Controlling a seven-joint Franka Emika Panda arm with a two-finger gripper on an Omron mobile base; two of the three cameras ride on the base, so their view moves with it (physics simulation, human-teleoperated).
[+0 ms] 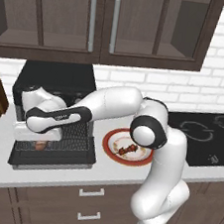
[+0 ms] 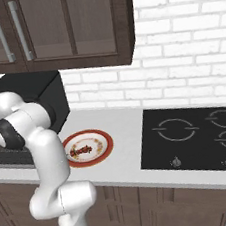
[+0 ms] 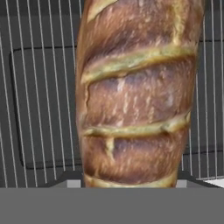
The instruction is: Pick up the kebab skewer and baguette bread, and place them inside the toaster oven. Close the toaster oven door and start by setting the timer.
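Baguette bread (image 3: 138, 96) is seen close over the wire rack (image 3: 39, 109) of the toaster oven (image 1: 55, 84), at desk's left end; it appears pinched in the tool, w/ fingertips hidden. Release should be made low & level on rack. Kebab skewer (image 1: 128, 148) is left on plate (image 1: 111, 143), mid-desk.

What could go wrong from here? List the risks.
1. The baguette bread hangs over the wire rack in the tool; released off-centre, it may roll toward the toaster oven door.
2. The kebab skewer lies on the plate close beside the arm, so a wide swing back might knock it.
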